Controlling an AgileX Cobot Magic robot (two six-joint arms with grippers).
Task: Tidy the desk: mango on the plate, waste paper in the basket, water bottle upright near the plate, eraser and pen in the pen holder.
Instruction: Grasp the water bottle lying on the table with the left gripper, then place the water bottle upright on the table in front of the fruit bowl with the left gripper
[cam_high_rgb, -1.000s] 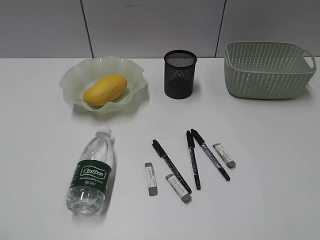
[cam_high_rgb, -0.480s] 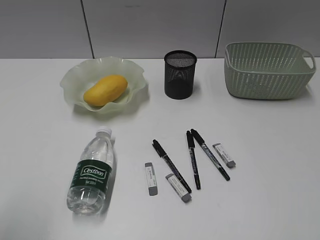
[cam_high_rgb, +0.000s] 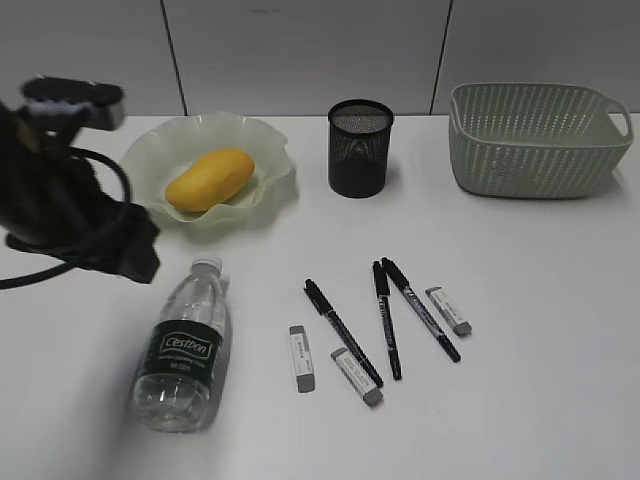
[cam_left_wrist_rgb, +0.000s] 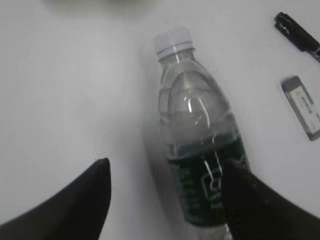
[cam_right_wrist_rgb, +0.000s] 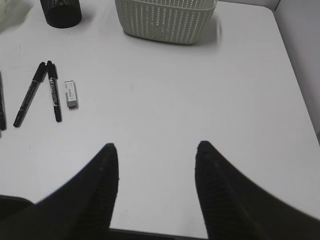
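The mango (cam_high_rgb: 210, 178) lies on the plate (cam_high_rgb: 268, 148) at the back left. The water bottle (cam_high_rgb: 183, 348) lies on its side on the desk (cam_high_rgb: 540, 300), cap toward the plate. My left gripper (cam_high_rgb: 135, 252) is open, just left of the cap. In the left wrist view its jaws (cam_left_wrist_rgb: 167, 164) straddle the bottle (cam_left_wrist_rgb: 200, 150) at the label. Three pens (cam_high_rgb: 343, 333) and three erasers (cam_high_rgb: 302, 357) lie mid-desk. The pen holder (cam_high_rgb: 360, 148) stands at the back, the basket (cam_high_rgb: 535, 140) at the back right. My right gripper (cam_right_wrist_rgb: 156, 147) is open and empty. No waste paper is in view.
The right wrist view shows the basket (cam_right_wrist_rgb: 167, 20), the pen holder (cam_right_wrist_rgb: 62, 12), two pens (cam_right_wrist_rgb: 53, 90) and an eraser (cam_right_wrist_rgb: 71, 94), with bare desk under the jaws. The desk's right edge (cam_right_wrist_rgb: 295, 90) is close by. A grey panelled wall runs behind the desk.
My left arm has come into the exterior view from the left and now hangs by the bottle's cap. The bottle and the other things have not moved.
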